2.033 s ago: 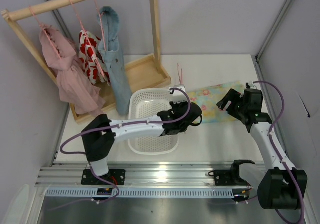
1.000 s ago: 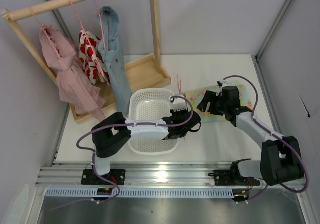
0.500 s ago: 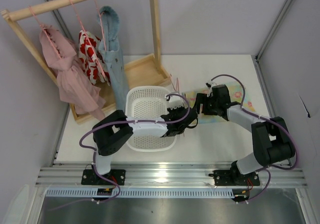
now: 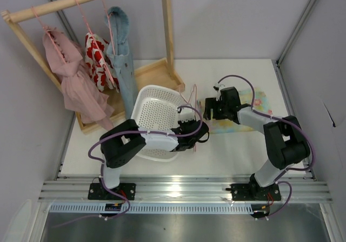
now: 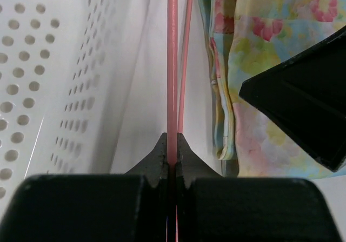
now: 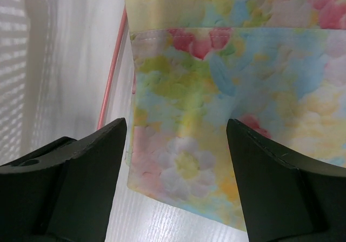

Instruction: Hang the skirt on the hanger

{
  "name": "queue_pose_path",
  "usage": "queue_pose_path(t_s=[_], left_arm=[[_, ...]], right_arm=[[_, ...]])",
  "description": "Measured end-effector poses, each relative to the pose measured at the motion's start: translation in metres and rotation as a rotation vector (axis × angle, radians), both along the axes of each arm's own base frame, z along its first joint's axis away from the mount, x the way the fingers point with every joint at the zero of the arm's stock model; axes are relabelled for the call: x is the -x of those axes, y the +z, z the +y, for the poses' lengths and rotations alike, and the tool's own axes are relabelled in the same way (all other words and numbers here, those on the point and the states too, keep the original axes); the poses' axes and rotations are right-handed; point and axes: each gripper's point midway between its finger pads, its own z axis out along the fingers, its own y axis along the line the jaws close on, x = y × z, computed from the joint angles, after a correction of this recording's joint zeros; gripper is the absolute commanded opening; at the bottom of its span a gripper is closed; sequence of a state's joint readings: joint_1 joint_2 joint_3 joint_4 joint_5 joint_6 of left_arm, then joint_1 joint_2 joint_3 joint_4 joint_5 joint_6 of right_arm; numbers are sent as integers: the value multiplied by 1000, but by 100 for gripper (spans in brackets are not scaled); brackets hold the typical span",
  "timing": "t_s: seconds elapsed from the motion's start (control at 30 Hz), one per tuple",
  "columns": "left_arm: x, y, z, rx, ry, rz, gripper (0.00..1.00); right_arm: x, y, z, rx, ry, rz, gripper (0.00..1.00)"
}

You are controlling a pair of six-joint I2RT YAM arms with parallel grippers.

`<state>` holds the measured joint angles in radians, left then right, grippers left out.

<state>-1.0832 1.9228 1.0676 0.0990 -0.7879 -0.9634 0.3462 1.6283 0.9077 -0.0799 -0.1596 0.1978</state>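
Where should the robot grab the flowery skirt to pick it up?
Probably the skirt edge beside the hanger, near its corner. The skirt lies flat on the table, so only an edge gives the fingers something to pinch. The open right gripper hangs above that corner, one finger on each side, so coming in at a slant from above looks best.

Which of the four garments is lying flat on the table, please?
The floral skirt; the pink garment, red-patterned garment and denim garment hang on the wooden rack.
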Motion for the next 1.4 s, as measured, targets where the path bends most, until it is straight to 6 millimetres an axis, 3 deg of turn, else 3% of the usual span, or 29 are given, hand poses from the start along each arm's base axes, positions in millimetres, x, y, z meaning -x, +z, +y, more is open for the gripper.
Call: queue_pose_path(t_s=[0.53, 0.73, 0.77, 0.97, 1.17, 1.4], left_arm=[[8, -24, 15, -50, 72, 78, 0], [8, -24, 14, -36, 80, 80, 0], [8, -24, 14, -36, 80, 80, 0], [8, -25, 14, -36, 79, 81, 0], [7, -27, 14, -40, 82, 82, 0], [7, -28, 14, -36, 87, 81, 0]], right_arm=[[-1, -26, 12, 96, 10, 20, 80], [-11, -28, 9, 120, -22, -7, 59], [-12, -28, 9, 120, -26, -9, 50], [-14, -29, 13, 60, -50, -23, 25], [-14, -29, 21, -51, -59, -25, 12], [-8, -29, 26, -181, -73, 5, 5]])
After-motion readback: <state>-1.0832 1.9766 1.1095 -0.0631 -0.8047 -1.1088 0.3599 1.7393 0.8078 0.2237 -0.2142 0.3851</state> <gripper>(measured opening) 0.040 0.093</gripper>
